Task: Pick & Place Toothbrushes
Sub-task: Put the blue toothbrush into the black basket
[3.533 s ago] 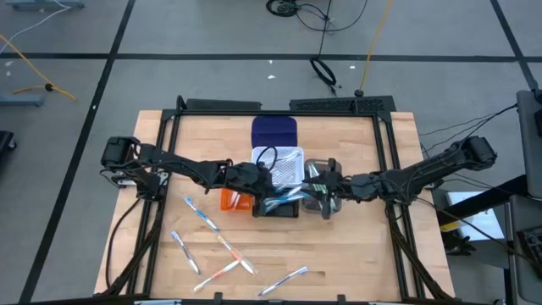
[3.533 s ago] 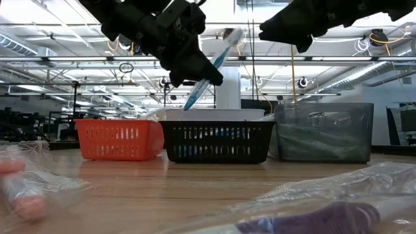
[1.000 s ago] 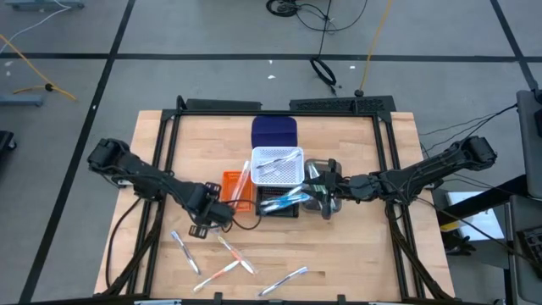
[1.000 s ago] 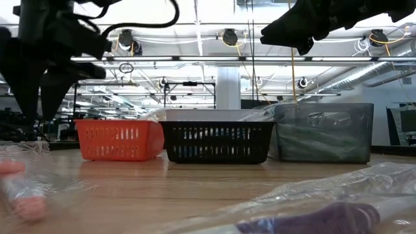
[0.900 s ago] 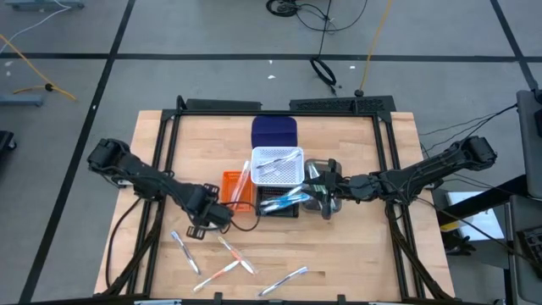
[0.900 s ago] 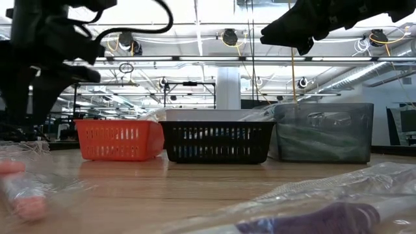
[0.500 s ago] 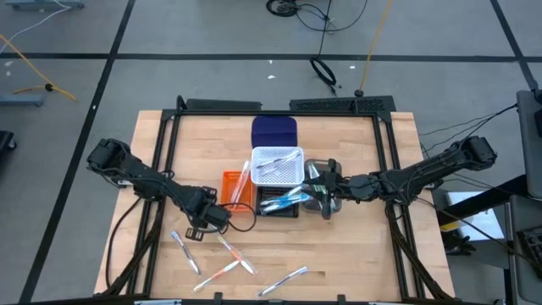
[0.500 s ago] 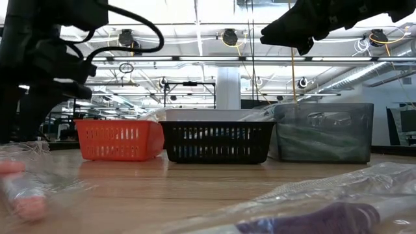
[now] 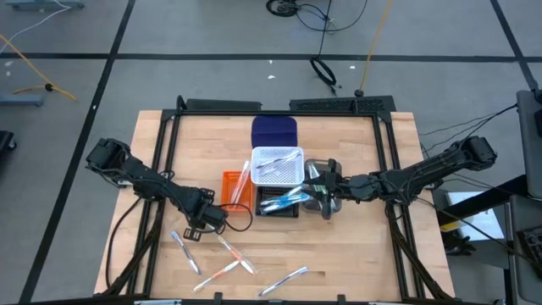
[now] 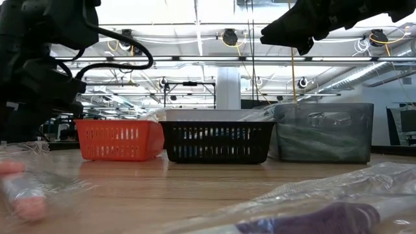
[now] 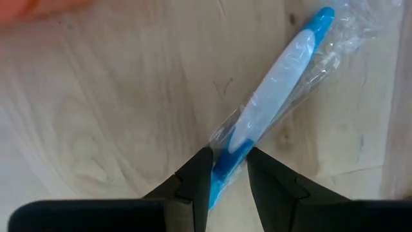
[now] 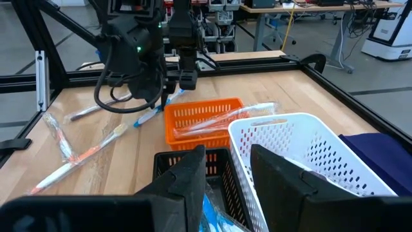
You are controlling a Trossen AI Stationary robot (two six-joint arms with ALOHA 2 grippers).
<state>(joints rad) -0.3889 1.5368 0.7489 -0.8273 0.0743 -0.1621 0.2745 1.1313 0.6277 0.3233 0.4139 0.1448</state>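
Four small bins sit clustered mid-table: an orange lattice bin [image 9: 235,188], a black lattice bin [image 9: 279,206], a white perforated bin [image 9: 278,164] and a grey smooth-walled bin [image 10: 324,132]; a dark blue flat piece [image 9: 274,132] lies just behind the white one. The table [image 9: 356,246] is pale butcher-block wood with visible grain; the toothbrushes are thin whitish sticks sealed in crinkled clear wrap. The left gripper [image 11: 224,169] is down at the wood in front of the orange bin; its two dark fingers [image 11: 196,174] stand narrowly apart on either side of the blue end of a blue-and-white toothbrush [image 11: 273,90], which lies flat on the table; whether they press it I cannot tell. The right gripper [image 12: 226,169] hangs over the grey bin, its fingers parted with nothing between them. The high view shows loose toothbrushes [image 9: 229,263] scattered on the table's front part and a blue one [image 9: 284,201] lying across the black bin; the right wrist view shows a wrapped toothbrush [image 12: 222,121] resting in the orange bin; the low view shows the bins' slotted walls and blurred wrap up close.
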